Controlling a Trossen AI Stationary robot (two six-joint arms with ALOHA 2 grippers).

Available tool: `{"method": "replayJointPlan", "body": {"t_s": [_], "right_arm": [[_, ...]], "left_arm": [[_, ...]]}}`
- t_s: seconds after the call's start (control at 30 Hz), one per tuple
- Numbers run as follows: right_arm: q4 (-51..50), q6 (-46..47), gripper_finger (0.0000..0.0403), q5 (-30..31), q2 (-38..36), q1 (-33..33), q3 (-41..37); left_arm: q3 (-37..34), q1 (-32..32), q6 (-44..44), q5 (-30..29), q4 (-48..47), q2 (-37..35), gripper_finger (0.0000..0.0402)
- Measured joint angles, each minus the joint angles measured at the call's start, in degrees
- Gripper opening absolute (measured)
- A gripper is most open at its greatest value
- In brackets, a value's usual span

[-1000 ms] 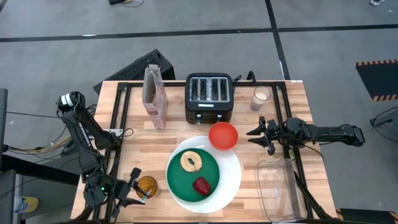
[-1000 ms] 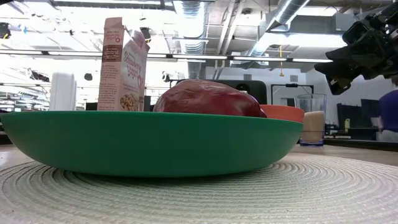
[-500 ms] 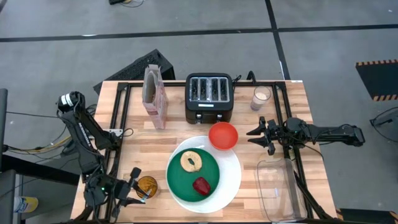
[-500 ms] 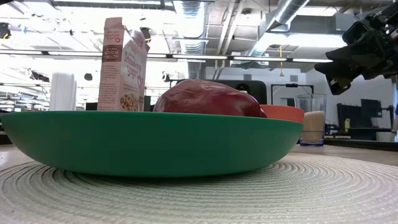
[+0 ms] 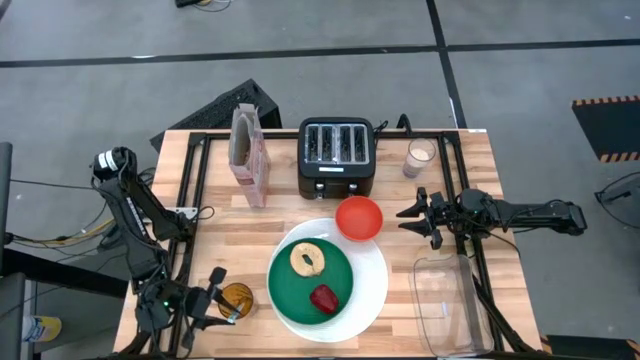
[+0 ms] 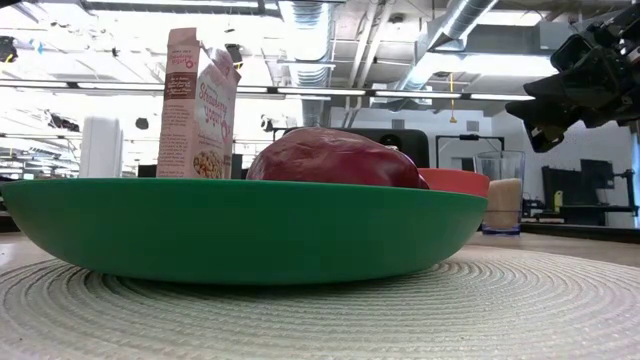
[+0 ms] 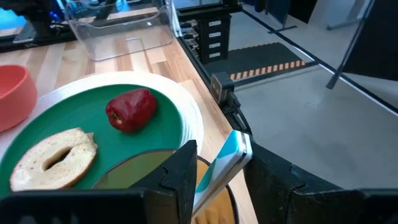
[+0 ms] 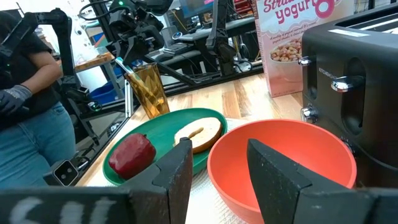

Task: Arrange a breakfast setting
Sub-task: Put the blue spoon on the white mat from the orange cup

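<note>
Blue-handled spoon (image 7: 219, 168) clamped in left gripper (image 7: 217, 171), above amber glass (image 5: 237, 298).

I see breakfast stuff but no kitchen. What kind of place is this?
Probably a robot lab or workshop, not a home. The toaster and plates sit on a wooden table with robot arms on a bare grey floor, and pipes and strip lights hang from the ceiling.

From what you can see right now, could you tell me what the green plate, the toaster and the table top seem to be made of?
Green plate: likely plastic, a uniform matte colour with a smooth rounded rim.
Toaster: black housing, probably plastic or painted metal, with shiny chrome-looking lever knobs in the right wrist view.
Table top: wood, butcher-block style, with pale joined strips and visible grain.
</note>
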Motion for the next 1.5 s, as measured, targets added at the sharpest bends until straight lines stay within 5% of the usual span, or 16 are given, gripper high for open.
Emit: {"method": "replayJointPlan", "body": {"t_s": [0.2, 0.5, 1.03, 1.5], "right_arm": [[0.00, 0.00, 0.0176, 0.01, 0.00, 0.02, 0.00], [0.00, 0.00, 0.0176, -0.01, -0.02, 0.02, 0.01], [0.00, 0.00, 0.0176, -0.01, -0.02, 0.02, -0.01], [0.00, 0.00, 0.0176, 0.01, 0.00, 0.00, 0.00]], "left_arm": [[0.00, 0.02, 0.67, -0.47, 0.00, 0.00, 0.0105], [0.13, 0.04, 1.11, -1.23, 0.16, -0.17, 0.0027], [0.05, 0.02, 3.26, -2.34, -0.83, -2.13, 0.0026], [0.28, 0.02, 9.53, -3.23, -1.98, -15.68, 0.0028]]}}
